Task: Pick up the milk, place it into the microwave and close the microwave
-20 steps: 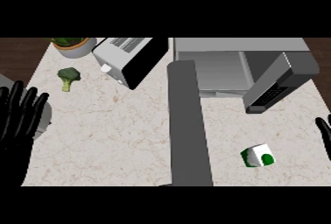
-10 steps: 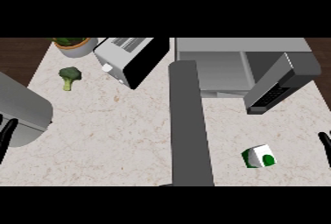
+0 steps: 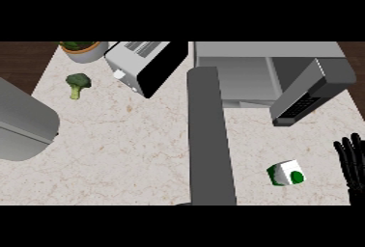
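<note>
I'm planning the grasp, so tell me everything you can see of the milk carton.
The milk carton is a small white box with a green side and a round green mark on its upper face. It sits askew on the pale speckled counter, near the view's lower right. Only the counter touches it; the open right hand is apart, to its right.

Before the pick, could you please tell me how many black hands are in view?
1: the right hand at the right edge, fingers straight. Of the left arm nothing shows.
</note>
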Robot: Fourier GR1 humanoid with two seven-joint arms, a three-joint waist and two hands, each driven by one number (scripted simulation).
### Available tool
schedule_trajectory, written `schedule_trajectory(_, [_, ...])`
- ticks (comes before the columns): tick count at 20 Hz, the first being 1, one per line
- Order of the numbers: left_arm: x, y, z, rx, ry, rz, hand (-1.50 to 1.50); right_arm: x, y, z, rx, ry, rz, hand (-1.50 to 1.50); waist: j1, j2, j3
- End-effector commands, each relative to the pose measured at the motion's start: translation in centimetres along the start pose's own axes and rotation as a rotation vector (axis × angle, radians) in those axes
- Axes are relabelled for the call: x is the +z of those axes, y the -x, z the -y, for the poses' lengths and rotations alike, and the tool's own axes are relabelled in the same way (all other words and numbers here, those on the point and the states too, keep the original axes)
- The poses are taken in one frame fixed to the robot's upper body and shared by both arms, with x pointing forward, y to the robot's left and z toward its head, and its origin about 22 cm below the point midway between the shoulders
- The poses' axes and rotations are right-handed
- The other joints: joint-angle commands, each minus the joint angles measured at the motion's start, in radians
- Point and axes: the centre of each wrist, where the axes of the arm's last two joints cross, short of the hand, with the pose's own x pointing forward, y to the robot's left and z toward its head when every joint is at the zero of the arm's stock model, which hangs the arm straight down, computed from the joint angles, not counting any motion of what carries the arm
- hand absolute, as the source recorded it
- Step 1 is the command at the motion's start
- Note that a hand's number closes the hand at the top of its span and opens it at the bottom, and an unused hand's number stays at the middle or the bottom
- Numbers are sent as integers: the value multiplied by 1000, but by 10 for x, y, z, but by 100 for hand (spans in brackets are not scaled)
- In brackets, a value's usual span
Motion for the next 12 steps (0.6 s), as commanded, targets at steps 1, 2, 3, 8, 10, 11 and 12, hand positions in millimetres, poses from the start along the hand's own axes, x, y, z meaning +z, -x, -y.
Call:
schedule_trajectory(1, [12,-18,2,17,12,18,-150,26,36,24,34,62,-67,-150,-1,-1,1])
schedule_trajectory(2, [19,-17,-9,8,19,7,-150,10,37,-3,49,66,-66,-150,4,-1,0])
schedule_trajectory(3, [24,-24,4,18,9,11,-150,23,59,11,60,56,-85,-150,8,-1,1])
schedule_trajectory(8, [21,-19,1,16,7,21,-150,22,96,12,86,75,-152,-150,5,1,1])
schedule_trajectory(10, [29,-25,-5,5,17,15,-150,29,94,15,82,77,-157,-150,2,-1,0])
schedule_trajectory(11, [29,-29,-14,-6,20,15,-150,28,111,23,79,89,-184,-150,8,0,1])
schedule_trajectory(12, [31,-16,-16,24,9,17,-150,42,127,46,116,94,-176,-150,10,0,1])
